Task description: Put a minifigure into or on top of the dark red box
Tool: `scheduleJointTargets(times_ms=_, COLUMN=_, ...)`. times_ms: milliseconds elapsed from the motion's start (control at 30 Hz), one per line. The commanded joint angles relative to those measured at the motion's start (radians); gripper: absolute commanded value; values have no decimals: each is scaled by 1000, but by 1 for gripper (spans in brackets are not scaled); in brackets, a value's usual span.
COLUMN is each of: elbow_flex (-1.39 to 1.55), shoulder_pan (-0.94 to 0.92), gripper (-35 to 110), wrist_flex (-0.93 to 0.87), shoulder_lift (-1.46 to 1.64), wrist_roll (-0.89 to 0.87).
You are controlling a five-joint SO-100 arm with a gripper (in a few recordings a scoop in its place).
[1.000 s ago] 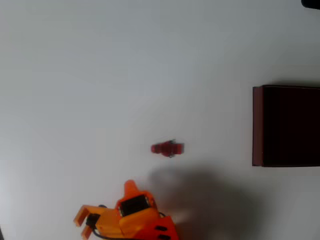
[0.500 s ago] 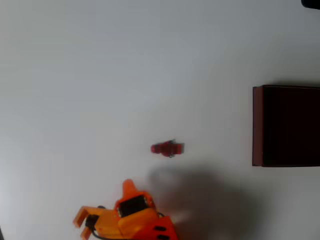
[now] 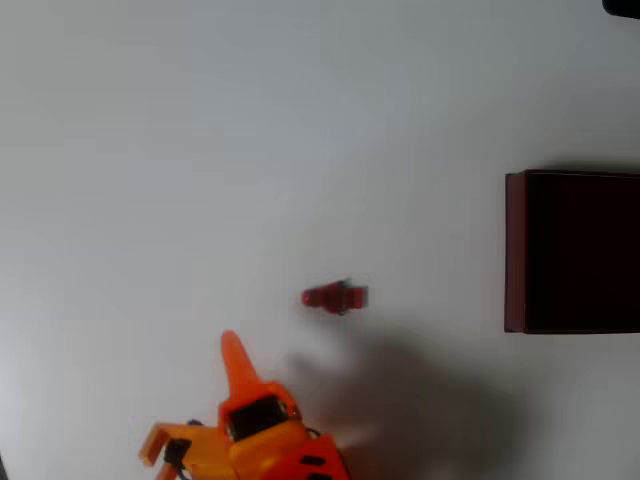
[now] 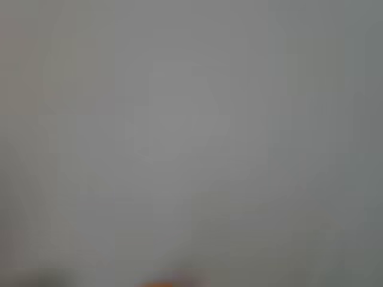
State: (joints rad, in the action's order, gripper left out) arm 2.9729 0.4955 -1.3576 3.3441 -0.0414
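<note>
While the minifigure (image 3: 335, 297) lies on its side on the bare white surface (image 3: 200, 150) in the overhead view, nothing of the task is done; it sits well apart from the dark red box (image 3: 515, 250) at the right edge, whose dark interior looks empty where it shows; the orange hand (image 3: 235, 365) is near the bottom edge, below and left of the figure, holding nothing; whether its fingers are spread I cannot tell; reach, grasp, carry and release all remain.
</note>
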Motion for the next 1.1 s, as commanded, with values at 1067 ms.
scheduleJointTargets(times_ms=1067, elbow_flex=-874, shoulder_pan=-296, gripper=27, wrist_flex=-149, shoulder_lift=-1186, wrist_roll=-26)
